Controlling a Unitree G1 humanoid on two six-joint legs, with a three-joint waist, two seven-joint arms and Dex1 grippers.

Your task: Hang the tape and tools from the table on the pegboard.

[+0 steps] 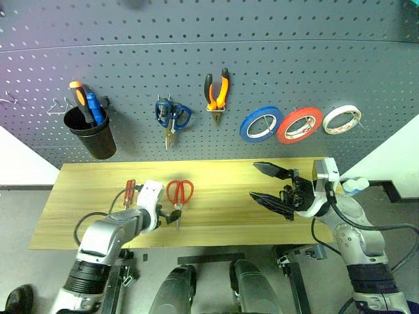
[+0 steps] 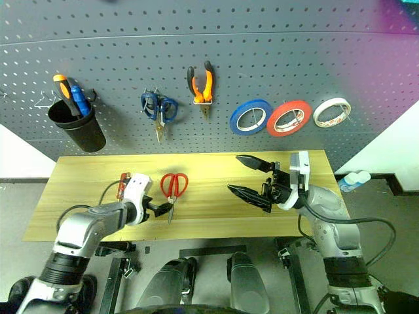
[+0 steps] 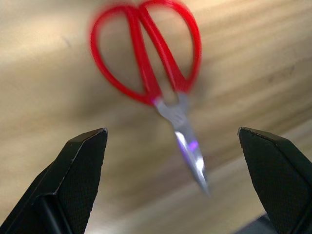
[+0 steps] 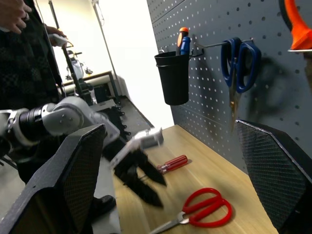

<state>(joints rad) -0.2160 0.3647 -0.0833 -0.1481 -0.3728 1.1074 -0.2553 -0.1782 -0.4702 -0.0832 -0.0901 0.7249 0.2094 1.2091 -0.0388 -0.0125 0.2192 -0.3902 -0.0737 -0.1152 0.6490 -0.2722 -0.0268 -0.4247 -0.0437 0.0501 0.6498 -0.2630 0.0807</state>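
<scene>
Left gripper [image 3: 173,146] spread, red scissors [image 3: 151,63] below

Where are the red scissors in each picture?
Left eye view: red scissors on the table, beside the left claw.
Right eye view: same spot.
Left wrist view: between the open claw's fingers.
Right wrist view: low on the table.
Shared landmark: the table.

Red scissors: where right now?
Flat on the table, left half, between the red screwdriver and the table's middle; red scissors lie just ahead of the open left gripper.
</scene>
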